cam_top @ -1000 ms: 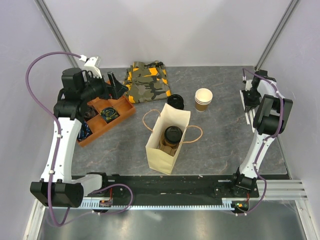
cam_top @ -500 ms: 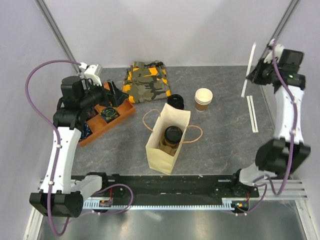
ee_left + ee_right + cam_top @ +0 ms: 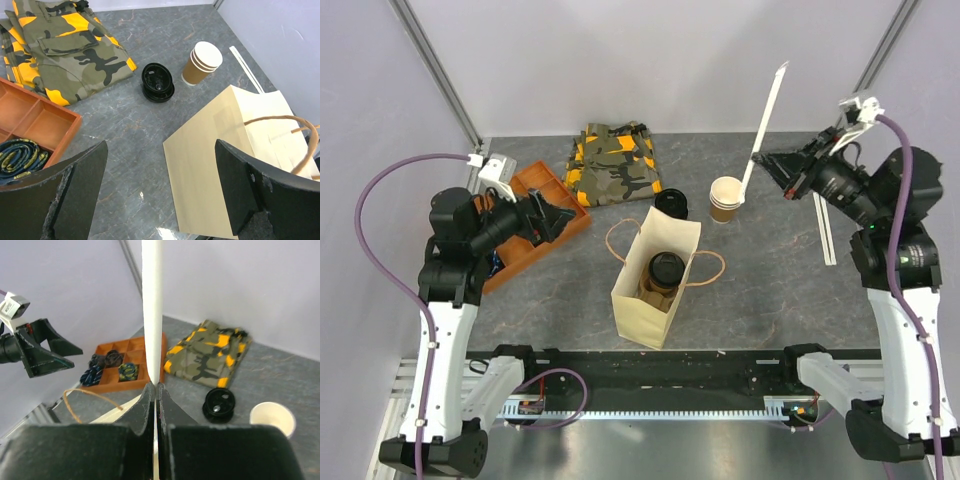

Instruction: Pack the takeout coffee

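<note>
Pinching a slim white stick (image 3: 151,315) is the right pincer (image 3: 155,390); left pincer (image 3: 159,195) spread; round-lidded takeout coffee (image 3: 665,272) in paper bag (image 3: 645,312) on marbled bench (image 3: 770,290)

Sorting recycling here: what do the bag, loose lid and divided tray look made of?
Bag: matte cream paper, with crisp folds. Loose lid: glossy black, likely moulded plastic, given its sheen. Divided tray: matte orange-brown, plastic or wood; cannot tell.
</note>
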You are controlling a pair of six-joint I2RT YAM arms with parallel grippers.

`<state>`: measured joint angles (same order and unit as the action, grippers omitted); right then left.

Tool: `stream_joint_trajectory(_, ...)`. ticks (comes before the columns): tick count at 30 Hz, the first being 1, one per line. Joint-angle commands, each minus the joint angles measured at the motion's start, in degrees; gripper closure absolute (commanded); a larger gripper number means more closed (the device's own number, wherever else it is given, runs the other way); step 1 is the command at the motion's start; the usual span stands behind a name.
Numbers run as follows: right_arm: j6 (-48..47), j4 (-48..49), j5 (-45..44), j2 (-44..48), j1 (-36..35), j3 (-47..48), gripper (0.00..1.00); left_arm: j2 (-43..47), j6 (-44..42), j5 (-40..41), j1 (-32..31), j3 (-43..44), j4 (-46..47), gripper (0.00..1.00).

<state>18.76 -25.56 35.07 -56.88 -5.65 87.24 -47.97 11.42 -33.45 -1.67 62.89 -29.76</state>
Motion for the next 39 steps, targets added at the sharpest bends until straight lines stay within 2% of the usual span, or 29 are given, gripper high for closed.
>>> stream_joint_trajectory(1,2.59,4.2,2.64,0.63,-4.27,-6.37,1.0,3.22,2.64,-0.12,0.27,-1.54,1.29,0.05)
stream_joint_trajectory(4,3.47,8.23,1.5,1.25,-8.05,-10.5,1.0,4.63,1.33,0.05,0.27,-1.2,-1.43,0.05)
stream_joint_trajectory(8,3.66,15.79,-1.66,0.46,-16.82,-15.86,1.0,4.81,-2.97,0.75,0.27,0.99,-4.95,0.04)
stream_joint_trajectory(11,1.46,17.29,-4.73,0.19,-23.85,-17.97,1.0,4.28,-5.78,1.54,0.27,2.67,-7.59,0.04)
stream_joint_trajectory(14,1.45,19.22,-5.8,0.46,-28.0,-20.61,1.0,4.37,-7.28,2.16,0.27,3.37,-9.09,0.03)
stream_joint_trajectory(28,-5.14,19.67,-11.33,3.0,-39.08,-29.49,1.0,5.78,-8.08,2.42,0.27,1.71,-10.06,0.02)
stream_joint_trajectory(29,-5.4,19.59,-11.34,3.09,-39.26,-29.67,0.95,5.86,-8.25,2.43,0.27,1.71,-10.23,0.02)
stream_joint_trajectory(30,-5.58,19.41,-11.25,3.09,-39.35,-29.76,0.84,5.69,-8.43,2.6,0.27,1.71,-10.41,0.02)
stream_joint_trajectory(32,-6.19,18.27,-12.39,3.44,-39.44,-29.59,0.72,5.6,-8.52,2.6,0.27,1.62,-10.32,0.02)
stream_joint_trajectory(33,-6.54,17.92,-12.83,3.62,-39.44,-29.32,0.59,5.43,-8.52,2.43,0.27,1.62,-10.32,0.02)
stream_joint_trajectory(39,-9.0,17.12,-15.29,3.36,-39.44,-25.56,0.39,4.11,-10.01,1.46,0.27,2.06,-10.06,0.02)
